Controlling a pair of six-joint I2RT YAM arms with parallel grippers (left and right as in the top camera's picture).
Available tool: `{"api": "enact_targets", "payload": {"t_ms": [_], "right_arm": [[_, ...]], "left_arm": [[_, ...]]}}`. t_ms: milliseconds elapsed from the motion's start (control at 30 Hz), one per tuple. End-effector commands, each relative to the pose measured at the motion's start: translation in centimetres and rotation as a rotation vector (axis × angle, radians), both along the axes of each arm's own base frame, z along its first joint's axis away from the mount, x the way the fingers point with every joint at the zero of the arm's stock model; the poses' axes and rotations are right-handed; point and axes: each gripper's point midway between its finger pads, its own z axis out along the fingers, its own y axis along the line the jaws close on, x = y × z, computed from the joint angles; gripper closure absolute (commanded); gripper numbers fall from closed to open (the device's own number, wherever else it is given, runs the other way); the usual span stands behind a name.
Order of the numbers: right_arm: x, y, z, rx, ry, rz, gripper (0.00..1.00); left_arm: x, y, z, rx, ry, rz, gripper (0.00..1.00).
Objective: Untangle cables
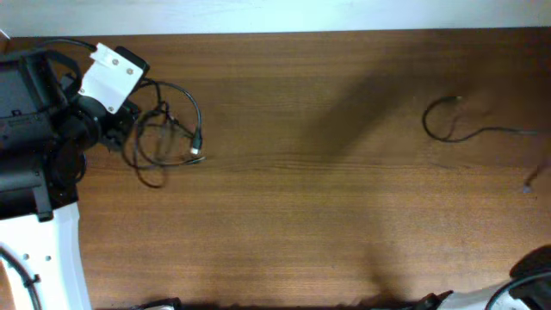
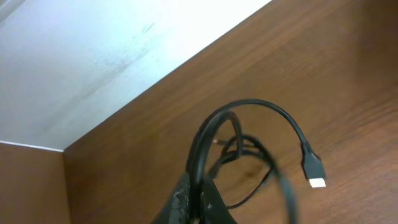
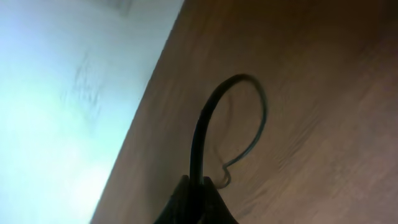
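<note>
While the left gripper (image 2: 195,190) pinches a tangled bundle of thin black cables (image 1: 165,120) near the far-left corner of the brown wooden table (image 1: 301,215), the right gripper (image 3: 194,185) is clamped on a separate looped black cable (image 3: 200,127), well apart at the right.

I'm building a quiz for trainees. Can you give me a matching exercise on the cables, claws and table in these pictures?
Things:
1. bundle
2. loop
3. plug tip
4. table

Place or colour:
a. brown wood
b. pinched in the right claw
c. silver
d. pinched in the left claw

Pairs: 1-d, 2-b, 3-c, 4-a
</note>
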Motion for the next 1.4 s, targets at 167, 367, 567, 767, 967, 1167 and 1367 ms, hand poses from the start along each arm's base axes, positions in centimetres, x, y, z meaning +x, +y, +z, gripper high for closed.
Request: {"api": "enact_targets", "payload": {"t_ms": [167, 367, 567, 767, 967, 1167, 1367], "right_arm": [[7.5, 9.7, -1.2, -0.463, 0.173, 0.376, 0.96], [9.5, 12.9, -4.3, -0.583, 0.316, 0.441, 0.96], [8.9, 9.8, -7.7, -0.512, 0.431, 0.305, 0.96], [7.1, 6.3, -8.5, -0.425, 0.437, 0.216, 0.96], [7.5, 6.4, -13.0, -0.401, 0.446, 0.194, 0.96], [6.0, 8.5, -21.0, -0.328, 0.488, 0.227, 0.96], [8.1, 11.7, -22.8, -0.402, 0.412, 0.373, 0.96]], "left_arm": [[-0.8, -3.2, 1.1, -0.034, -0.027, -0.093, 1.0], [-1.0, -3.6, 0.9, -0.033, -0.018, -0.104, 1.0], [-1.6, -3.5, 0.1, -0.028, 0.024, -0.102, 1.0], [-1.7, -3.5, 0.0, -0.03, 0.029, -0.102, 1.0], [-1.9, -3.5, -0.3, -0.032, 0.045, -0.102, 1.0], [-2.0, -3.5, -0.3, -0.032, 0.048, -0.102, 1.0], [-2.0, -3.5, -0.3, -0.033, 0.047, -0.101, 0.97]]}}
